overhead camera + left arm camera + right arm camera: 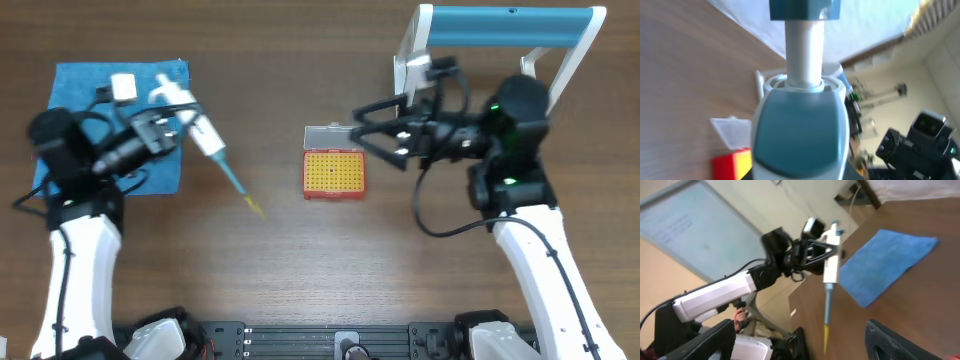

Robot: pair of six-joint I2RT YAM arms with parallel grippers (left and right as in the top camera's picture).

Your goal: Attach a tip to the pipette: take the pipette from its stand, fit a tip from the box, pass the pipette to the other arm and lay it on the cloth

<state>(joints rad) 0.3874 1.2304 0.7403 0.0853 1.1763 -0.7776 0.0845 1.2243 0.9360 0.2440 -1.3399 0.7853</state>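
Your left claw [168, 128] holds the pipette [205, 135] by the cloth [90, 90]; your right claw [372, 130] waits spread.
On the counter [300, 270], the stand [505, 25] sits at the far right, behind your right arm, and the blue cloth lies flat at the far left under your left arm. The right claw hangs with its fingers wide apart just beside the box [335, 173], which rests mid-counter with its clear lid folded back. The left claw is pinched on the pipette's upper body, holding it up beside the cloth's box-side edge and slanted away from the cloth. A yellow tip [255, 207] is on its lower end, pointing down at the bare counter between cloth and box.
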